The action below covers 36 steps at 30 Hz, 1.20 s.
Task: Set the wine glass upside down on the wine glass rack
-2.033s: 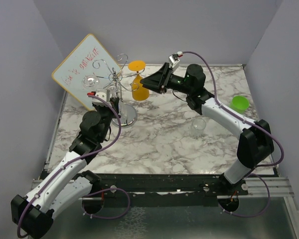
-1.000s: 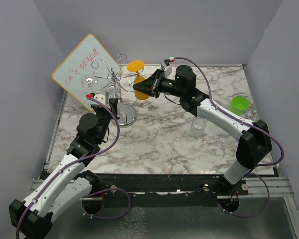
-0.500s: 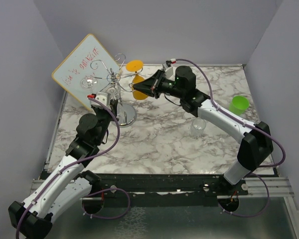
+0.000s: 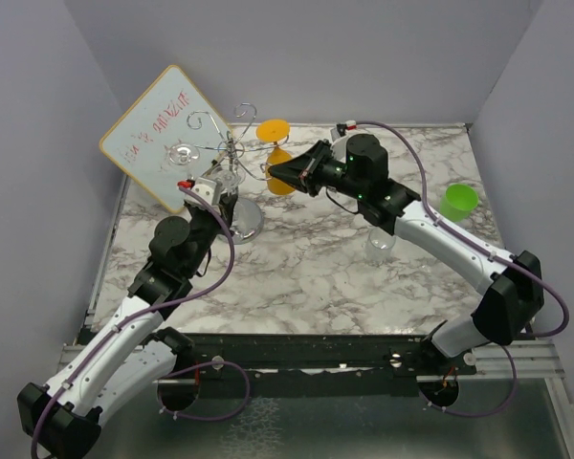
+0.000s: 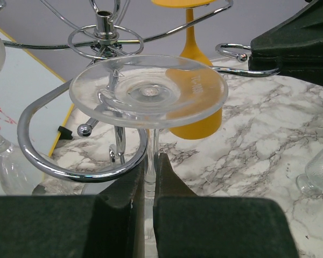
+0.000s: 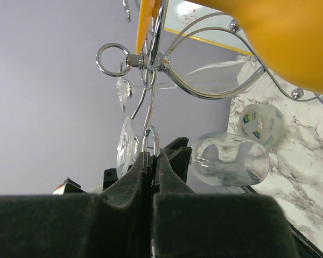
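Left claw (image 5: 149,167): both pads pressed together on the thin clear stem of the wine glass (image 5: 148,91).
Wine glass: upside down, with its round foot directly above the left claw and its bowl below, out of the wrist view. The stem stands at the open end of a curled wire arm. Whether the foot rests on the wire cannot be told.
Right claw (image 6: 151,159): pinched shut on a small wire loop at the end of one arm of the wine glass rack (image 5: 105,32).
Rack hub: above and beyond the left claw's tips.
Orange glass (image 5: 196,115): hangs upside down from the rack, beyond the left claw and to its right. Raised lettering on the wine glass's foot is too faint to read.
Whiteboard (image 5: 21,113): left of the left claw. Its red handwriting is not legible.
Tape roll (image 6: 261,123): left of the right claw, on the marble table (image 4: 306,277). The blue and yellow core label is too small to read.
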Motion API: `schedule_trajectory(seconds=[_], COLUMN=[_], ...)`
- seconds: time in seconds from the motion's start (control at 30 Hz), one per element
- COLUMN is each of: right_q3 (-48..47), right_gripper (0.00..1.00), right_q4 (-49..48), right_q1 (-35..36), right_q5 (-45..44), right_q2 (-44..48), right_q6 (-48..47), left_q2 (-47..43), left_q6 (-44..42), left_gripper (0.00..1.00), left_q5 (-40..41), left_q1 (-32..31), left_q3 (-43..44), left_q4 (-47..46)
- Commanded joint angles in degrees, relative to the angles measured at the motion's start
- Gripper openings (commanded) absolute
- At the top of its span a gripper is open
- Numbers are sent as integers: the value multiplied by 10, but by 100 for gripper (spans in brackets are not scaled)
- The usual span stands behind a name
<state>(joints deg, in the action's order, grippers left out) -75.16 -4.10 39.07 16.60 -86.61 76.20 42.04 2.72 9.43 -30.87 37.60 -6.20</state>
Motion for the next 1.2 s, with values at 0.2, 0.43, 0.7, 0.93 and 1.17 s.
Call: schedule_trajectory(seconds=[0.2,0.43,0.7,0.93,1.17], right_q3=[-35,-46,-81,-94,-88], right_gripper=[1,1,1,1,1], right_q4=[-9,-24,-30,-27,-30], right_q1=[-13,-13,-11,-11,-11], right_q5=[-66,-39,-18,-13,-14], right_q2=[13,-21,-60,-75,-72], right_q6=[-65,-56,-54,-53,-51], left_q2=[-4,-8,-4,-3,-73], left_q6=[16,26,37,24,23], left_gripper=[0,0,0,0,0], left_q5=[56,162,238,241,186], left_q1=[7,7,7,7,7], left_q3=[9,3,-10,-14,-62], left_q4=[-42,-54,-74,-96,-102])
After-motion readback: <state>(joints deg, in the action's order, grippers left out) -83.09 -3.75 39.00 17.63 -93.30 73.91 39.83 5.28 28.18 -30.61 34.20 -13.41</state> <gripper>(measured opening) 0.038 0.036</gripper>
